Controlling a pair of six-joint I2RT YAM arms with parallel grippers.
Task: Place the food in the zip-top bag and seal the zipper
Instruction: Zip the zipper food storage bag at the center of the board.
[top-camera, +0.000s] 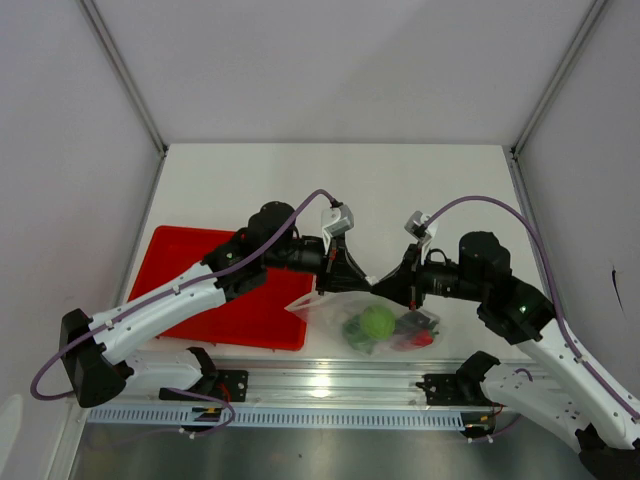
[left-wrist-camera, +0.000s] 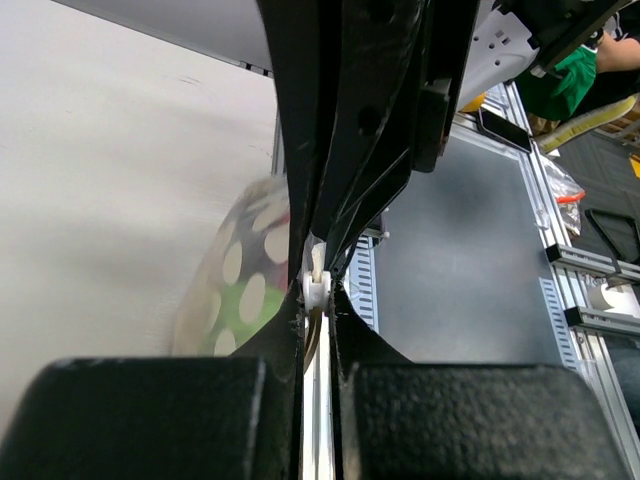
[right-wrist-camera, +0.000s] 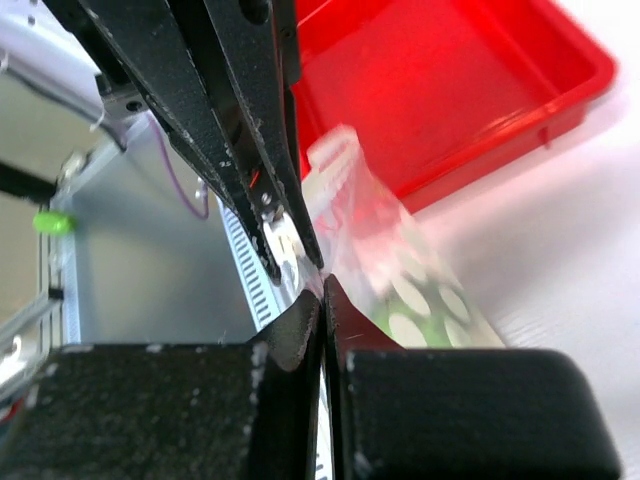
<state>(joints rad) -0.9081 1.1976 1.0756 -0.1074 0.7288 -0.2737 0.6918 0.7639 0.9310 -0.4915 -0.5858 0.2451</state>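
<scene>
**A:** Left to right, what's there?

**B:** One red tray (top-camera: 190, 285) on the tabletop (top-camera: 400, 190). The left pincer (top-camera: 358, 280) is pinched narrow on the top edge of the zip-top bag (top-camera: 335, 310). The bag lies just right of the tray, near the front rail. The right pincer (top-camera: 392, 285) is clamped on the same edge, its tips almost meeting the left's.

**A:** Step in hand?

**B:** Sealing, by my reading; the food (top-camera: 377, 322) is inside. Next move: the left pincer anchors while the right opens and closes again on the zipper (left-wrist-camera: 317, 283). Cannot tell how much is closed.

**A:** Counts?

**B:** Tray 1, bag 1, pincers 2. Food: one round green piece is clear, with darker green beneath it and red to its right. The rest can't be counted through the plastic.
</scene>
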